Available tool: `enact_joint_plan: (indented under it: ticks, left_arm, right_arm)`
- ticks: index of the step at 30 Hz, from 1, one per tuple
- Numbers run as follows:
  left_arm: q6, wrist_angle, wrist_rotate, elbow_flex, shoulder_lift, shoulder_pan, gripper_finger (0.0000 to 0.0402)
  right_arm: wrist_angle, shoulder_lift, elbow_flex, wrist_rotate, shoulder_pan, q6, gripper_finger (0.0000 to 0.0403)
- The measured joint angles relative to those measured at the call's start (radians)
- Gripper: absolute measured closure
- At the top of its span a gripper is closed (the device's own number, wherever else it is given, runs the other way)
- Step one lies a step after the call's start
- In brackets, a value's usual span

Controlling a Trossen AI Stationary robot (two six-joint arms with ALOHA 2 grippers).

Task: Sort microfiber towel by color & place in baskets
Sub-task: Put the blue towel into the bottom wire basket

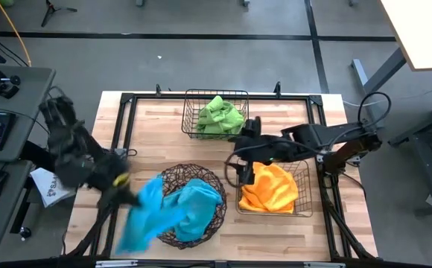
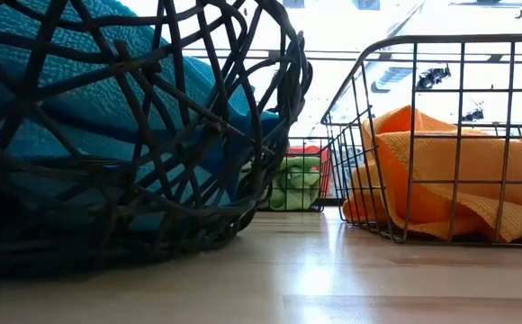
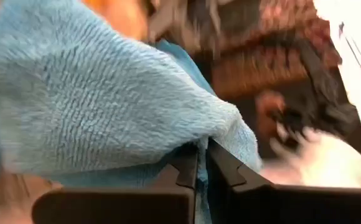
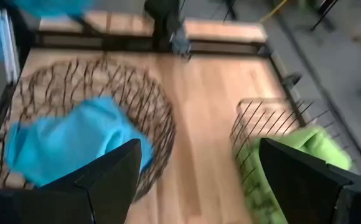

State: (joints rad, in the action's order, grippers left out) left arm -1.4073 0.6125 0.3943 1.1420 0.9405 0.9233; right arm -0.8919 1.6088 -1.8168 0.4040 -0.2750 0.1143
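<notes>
Left gripper [image 1: 124, 186] clamping shut on a corner of the fluffy light-blue microfiber towel [image 1: 145, 216], just left of the round woven brown wire basket [image 1: 195, 205]. Hanging with its long axis running near-left from the grip and draping over that basket's left rim, beside a second blue cloth already inside. Lying immediately right of the left gripper, so nearer that arm. Right gripper [image 1: 240, 167] waiting with fingers spread beside the rectangular wire basket of orange cloth [image 1: 305, 195].

Only print in sight: white paper or bag [image 1: 49, 187] just behind the left gripper [image 1: 124, 181], off the table's left edge. Dark letters starting "SA", rest cut off and unreadable. No other legible text, labels or numbers anywhere.
</notes>
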Motion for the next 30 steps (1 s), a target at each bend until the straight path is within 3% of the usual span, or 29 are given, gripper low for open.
enact_joint_plan:
  ticks: [4, 8, 10, 13, 16, 21, 24, 30]
  left_arm:
    - [0.346, 0.021, -0.006, 0.054, 0.027, -0.215, 0.0401]
    - [0.583, 0.001, -0.029, 0.024, 0.085, -0.337, 0.0401]
    - [0.681, -0.102, -0.021, -0.032, 0.113, -0.366, 0.0401]
    - [0.778, -0.404, -0.036, -0.176, 0.137, -0.382, 0.0401]
    - [0.754, -0.696, -0.111, -0.338, 0.139, -0.394, 0.0401]
    - [0.666, -0.961, -0.122, -0.538, 0.112, -0.394, 0.0401]
    - [0.600, -0.976, -0.121, -0.588, 0.105, -0.359, 0.0401]
    - [0.500, -0.798, -0.139, -0.602, 0.106, -0.292, 0.0397]
  right_arm:
    - [0.072, -0.037, 0.000, 0.057, -0.003, -0.026, 0.0082]
    - [0.122, -0.070, 0.000, 0.070, 0.000, -0.029, 0.0082]
    - [0.132, -0.083, 0.000, 0.076, 0.000, -0.029, 0.0082]
    - [0.128, -0.098, -0.001, 0.108, 0.000, -0.029, 0.0082]
    - [0.125, -0.111, -0.001, 0.117, 0.000, -0.019, 0.0082]
    - [0.115, -0.118, -0.001, 0.118, 0.000, -0.010, 0.0082]
    - [0.099, -0.118, -0.001, 0.118, 0.000, -0.007, 0.0082]
    - [0.080, -0.118, -0.001, 0.118, 0.000, 0.001, 0.0082]
